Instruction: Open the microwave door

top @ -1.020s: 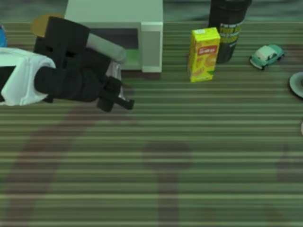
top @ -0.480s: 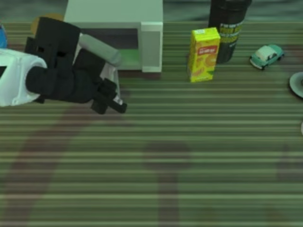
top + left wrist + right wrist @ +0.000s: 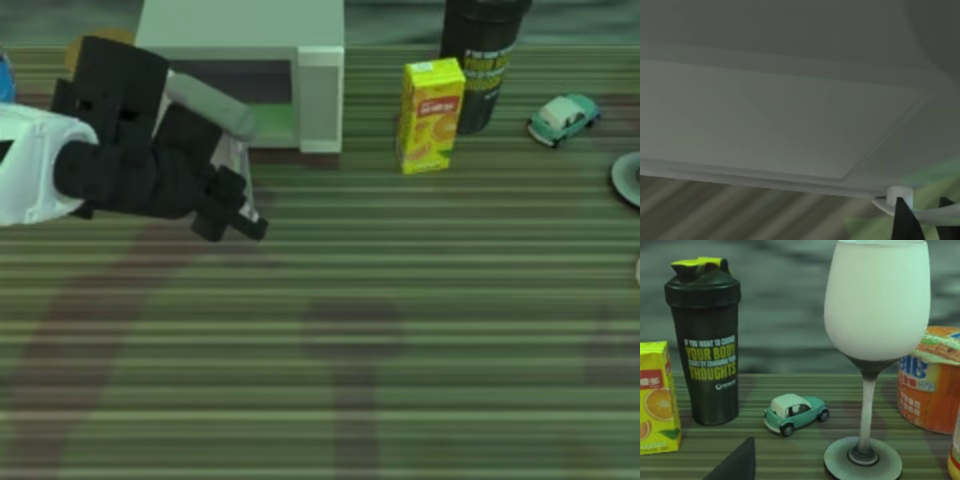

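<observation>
Top view: microwave (image 3: 245,30) at table's (image 3: 400,330) far edge, left of carton (image 3: 430,115). Door (image 3: 212,105) swung outward, cavity exposed. Left gripper (image 3: 238,212) just in front of door's free edge.

Left wrist view: door (image 3: 765,115) fills frame; jaws nearly closed on its white handle (image 3: 900,196).

Right wrist view: shaker (image 3: 705,345), toy car (image 3: 795,412), wine glass (image 3: 872,340). Right jaws' state: cannot tell.

Pale grey-white microwave (image 3: 250,40) showing a green-tinted interior, yellow carton (image 3: 430,115) bearing orange fruit print, black shaker (image 3: 704,347) carrying yellow lettering, teal-and-white toy car (image 3: 795,412), tabletop (image 3: 400,330) wearing green and brown stripes.
</observation>
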Controlling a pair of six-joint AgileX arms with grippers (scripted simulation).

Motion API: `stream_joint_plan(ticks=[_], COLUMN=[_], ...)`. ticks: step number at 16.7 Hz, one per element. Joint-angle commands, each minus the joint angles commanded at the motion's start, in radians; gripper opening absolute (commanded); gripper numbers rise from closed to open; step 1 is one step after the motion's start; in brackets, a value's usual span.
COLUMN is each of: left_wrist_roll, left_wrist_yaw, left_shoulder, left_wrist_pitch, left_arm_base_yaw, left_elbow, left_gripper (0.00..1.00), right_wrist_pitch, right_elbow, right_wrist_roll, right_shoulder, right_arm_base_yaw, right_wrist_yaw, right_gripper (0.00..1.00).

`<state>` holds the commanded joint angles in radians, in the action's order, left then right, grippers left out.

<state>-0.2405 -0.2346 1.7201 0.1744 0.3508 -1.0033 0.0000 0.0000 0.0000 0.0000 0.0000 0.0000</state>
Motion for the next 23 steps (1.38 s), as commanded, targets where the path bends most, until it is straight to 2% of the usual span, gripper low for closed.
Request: stream_joint_plan(ticks=[13,23], left_wrist_roll=[0.000,-0.081], left_wrist_yaw=[0.000,-0.062], left_shoulder=[0.000,-0.015], left_wrist_pitch=[0.000,0.023], left_arm_base_yaw=[0.000,-0.036], left_elbow=[0.000,0.013], left_gripper=[0.00,0.00], right_wrist_pitch=[0.000,0.000], right_elbow=[0.000,0.000], right_wrist_roll=[0.000,0.000], right_shoulder=[0.000,0.000], right_arm_base_yaw=[0.000,0.000], right_wrist_yaw=[0.000,0.000], right_gripper=[1.00,1.00])
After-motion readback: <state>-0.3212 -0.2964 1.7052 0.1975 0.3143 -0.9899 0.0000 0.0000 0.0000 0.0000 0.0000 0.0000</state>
